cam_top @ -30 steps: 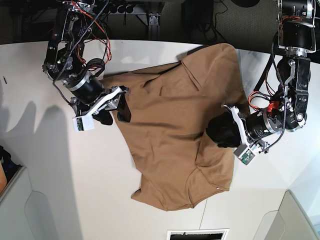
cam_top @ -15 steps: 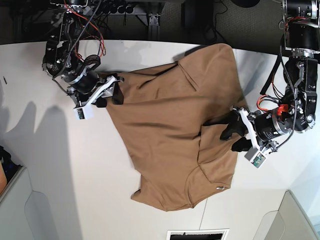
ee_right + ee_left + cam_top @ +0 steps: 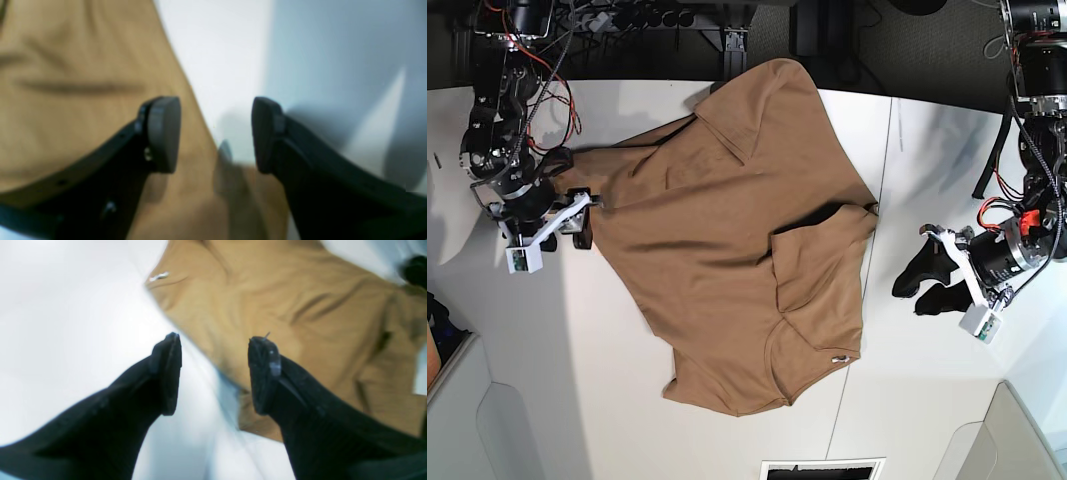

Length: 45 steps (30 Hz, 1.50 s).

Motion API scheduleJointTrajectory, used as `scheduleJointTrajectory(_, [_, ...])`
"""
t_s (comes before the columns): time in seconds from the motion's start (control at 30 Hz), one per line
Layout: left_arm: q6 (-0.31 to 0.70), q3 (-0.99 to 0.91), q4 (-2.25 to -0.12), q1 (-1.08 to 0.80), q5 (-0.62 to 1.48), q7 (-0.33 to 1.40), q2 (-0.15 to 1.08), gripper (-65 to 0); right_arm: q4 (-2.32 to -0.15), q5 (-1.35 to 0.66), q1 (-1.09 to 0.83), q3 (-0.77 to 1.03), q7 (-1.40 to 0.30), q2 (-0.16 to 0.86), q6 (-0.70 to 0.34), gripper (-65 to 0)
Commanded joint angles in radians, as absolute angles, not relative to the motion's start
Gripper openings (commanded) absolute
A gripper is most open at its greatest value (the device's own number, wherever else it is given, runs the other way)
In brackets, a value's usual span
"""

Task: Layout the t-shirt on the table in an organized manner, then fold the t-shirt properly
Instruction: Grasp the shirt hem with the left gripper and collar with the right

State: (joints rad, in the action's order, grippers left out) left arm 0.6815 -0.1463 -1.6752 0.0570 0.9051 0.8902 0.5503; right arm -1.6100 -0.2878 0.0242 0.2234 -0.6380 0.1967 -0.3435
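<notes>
The tan-brown t-shirt (image 3: 727,230) lies spread and creased on the white table (image 3: 627,400), with its neckline and small white label (image 3: 837,357) toward the near side. My right gripper (image 3: 584,218) is at the shirt's left edge. In the right wrist view it (image 3: 215,133) stands open, one finger (image 3: 163,133) over the cloth (image 3: 66,100), the other over bare table. My left gripper (image 3: 920,288) is open well above bare table, right of the shirt. The left wrist view shows its open fingers (image 3: 215,346) empty, with the shirt's edge (image 3: 267,306) and label (image 3: 159,276) beyond them.
A thin dark seam (image 3: 882,200) crosses the table right of the shirt. Dark frames and cables (image 3: 677,20) stand behind the far edge, where the shirt's top corner (image 3: 767,70) reaches. Grey bins sit at the near left corner (image 3: 457,420) and near right corner (image 3: 1017,440).
My left gripper opened, let go of the shirt and drew back to the right and up, above bare table. My right gripper moved left, and the whole shirt slid left with it.
</notes>
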Motion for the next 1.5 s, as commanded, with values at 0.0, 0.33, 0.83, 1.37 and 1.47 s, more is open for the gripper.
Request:
scheduleJointTrajectory(0.0, [0.698,-0.154,-1.689,0.059,0.925,0.873,0.564,-30.5,-1.635,-0.318,0.044,0.229,-0.641,0.199,-0.357,-31.4])
scheduleJointTrajectory(0.33, [0.698,-0.150,-1.689,0.003,0.915,0.840,0.559,-30.5,-1.714,-0.595,-0.010,0.178,-0.802,0.058,-0.555,-31.6])
scheduleJointTrajectory(0.83, [0.698,-0.150,-1.689,-0.001,0.863,0.790,0.560,-30.5,-1.698,-0.286,-0.064,-0.096,-0.800,0.037,-0.522,-31.6])
scheduleJointTrajectory(1.37, [0.698,-0.150,-1.689,-0.004,0.949,0.817,0.559,-30.5,-1.705,-0.339,-0.057,0.176,-0.728,0.210,-0.412,-31.6])
scheduleJointTrajectory(1.47, [0.698,-0.149,-1.689,-0.009,0.954,0.821,0.556,-30.4,-1.739,-0.435,-0.063,0.183,-0.785,0.209,-0.462,-31.6])
